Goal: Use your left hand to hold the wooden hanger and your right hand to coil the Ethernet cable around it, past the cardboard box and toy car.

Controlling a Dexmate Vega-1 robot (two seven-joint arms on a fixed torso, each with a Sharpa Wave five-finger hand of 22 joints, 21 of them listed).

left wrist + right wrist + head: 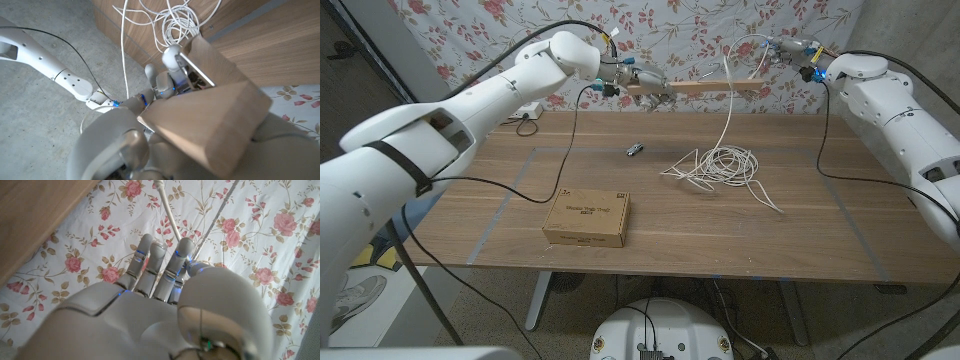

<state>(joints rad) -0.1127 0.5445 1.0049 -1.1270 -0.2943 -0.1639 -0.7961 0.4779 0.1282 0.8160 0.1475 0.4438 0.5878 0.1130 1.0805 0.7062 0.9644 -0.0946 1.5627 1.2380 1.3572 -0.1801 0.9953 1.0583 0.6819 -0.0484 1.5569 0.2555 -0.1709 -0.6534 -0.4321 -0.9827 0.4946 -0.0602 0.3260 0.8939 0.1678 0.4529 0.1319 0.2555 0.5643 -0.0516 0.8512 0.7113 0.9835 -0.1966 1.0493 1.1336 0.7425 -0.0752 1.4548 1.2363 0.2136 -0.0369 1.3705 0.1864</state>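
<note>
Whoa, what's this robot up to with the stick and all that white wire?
It is winding a cable onto a hanger. Its left hand holds the wooden hanger up in the air above the far side of the table. Its right hand holds the white Ethernet cable up near the hanger's other end, and most of the cable lies in a loose pile on the table. A cardboard box and a small toy car sit on the table, untouched.
</note>
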